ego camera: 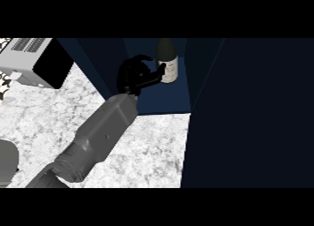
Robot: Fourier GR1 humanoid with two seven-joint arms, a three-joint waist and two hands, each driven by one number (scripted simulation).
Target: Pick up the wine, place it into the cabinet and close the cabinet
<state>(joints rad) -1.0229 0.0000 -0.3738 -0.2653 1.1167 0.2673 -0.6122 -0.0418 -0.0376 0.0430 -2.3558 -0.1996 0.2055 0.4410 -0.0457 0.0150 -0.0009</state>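
Note:
The wine bottle (168, 62) stands upright inside the dark blue cabinet (166, 99), near its back; it is dark with a pale label. My left hand (135, 75) is inside the cabinet, just left of the bottle. Its fingers are spread and relaxed, with one fingertip at the bottle's label and none wrapped round it. Its grey forearm (98, 132) runs back over the counter toward the lower left. The cabinet door (257, 114) hangs open as a large dark panel filling the right side. My right hand does not show.
A grey appliance with a black front (36, 62) sits on the marble counter (153, 150) at the upper left. A grey rounded shape (2, 161) shows at the left edge. The cabinet's left wall (94, 66) is close beside my wrist.

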